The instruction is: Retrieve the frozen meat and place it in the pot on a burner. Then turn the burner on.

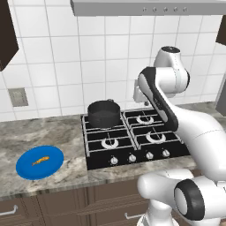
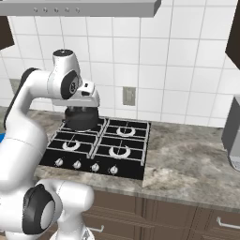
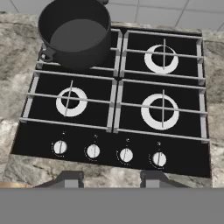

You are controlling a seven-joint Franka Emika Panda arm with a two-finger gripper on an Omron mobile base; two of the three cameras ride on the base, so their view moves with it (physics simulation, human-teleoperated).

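Hovering above the cooktop (image 3: pixel 118 94), the gripper (image 3: pixel 110 177) looks down on it with jaws parted and nothing between them; only the dark fingertips (image 3: pixel 70 178) show, over the near counter edge. Four silver knobs (image 3: pixel 126 155) line the near strip. The pot (image 1: pixel 104 113) sits on the far-left burner (image 3: pixel 78 52), seemingly empty. The frozen meat (image 1: pixel 40 160) lies on a blue plate (image 1: pixel 26 170), on the counter (image 1: pixel 53 132) well left of the stove.
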